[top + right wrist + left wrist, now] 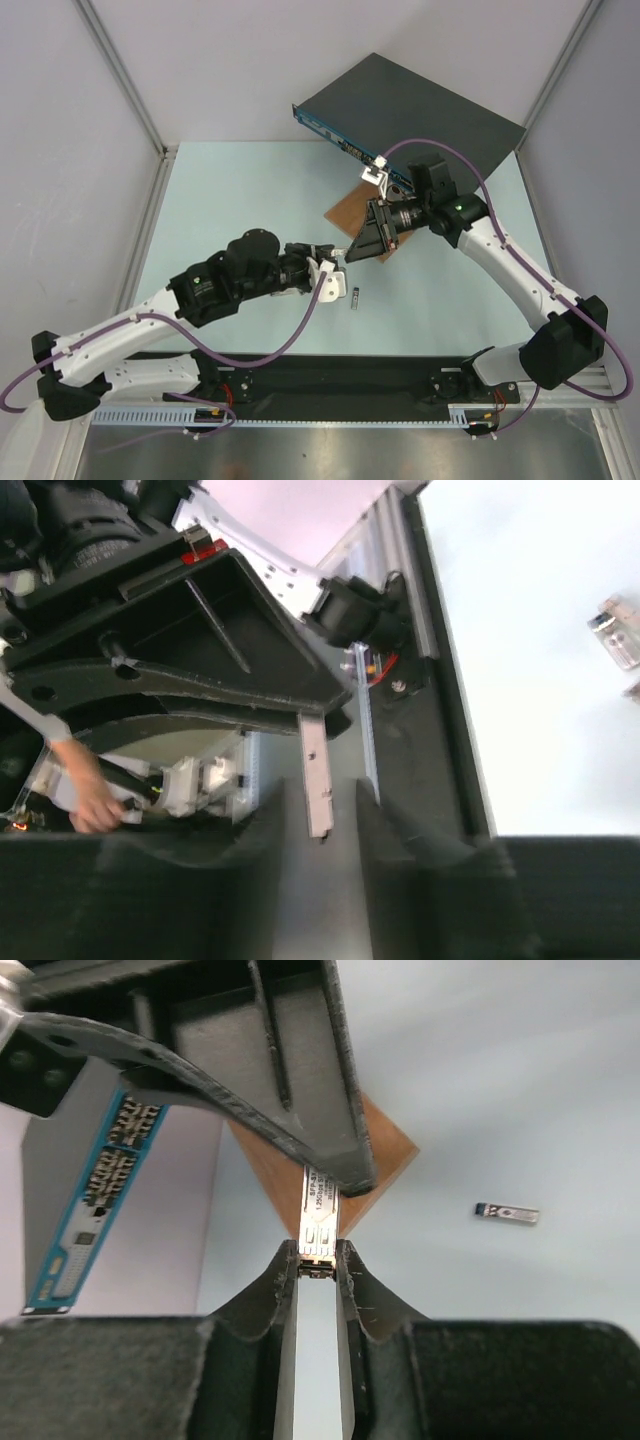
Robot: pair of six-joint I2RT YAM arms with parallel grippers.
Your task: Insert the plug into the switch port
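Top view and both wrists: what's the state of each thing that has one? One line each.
left tool, shut on one end of the plug.
right tool, open, fingers flank the plug's other end with gaps.
plug, in the air between both tools, not in the switch.
second plug, lying loose, apart from both tools.
switch, raised at a tilt, untouched.
wooden board, lying flat below the tools.

L arm [150, 315] & R arm [500, 250] are bent in to the middle, tips nearly met. L gripper [318, 1258] is pinched on the plug [320, 1210]; R gripper [318, 795] is parted a bit round it.
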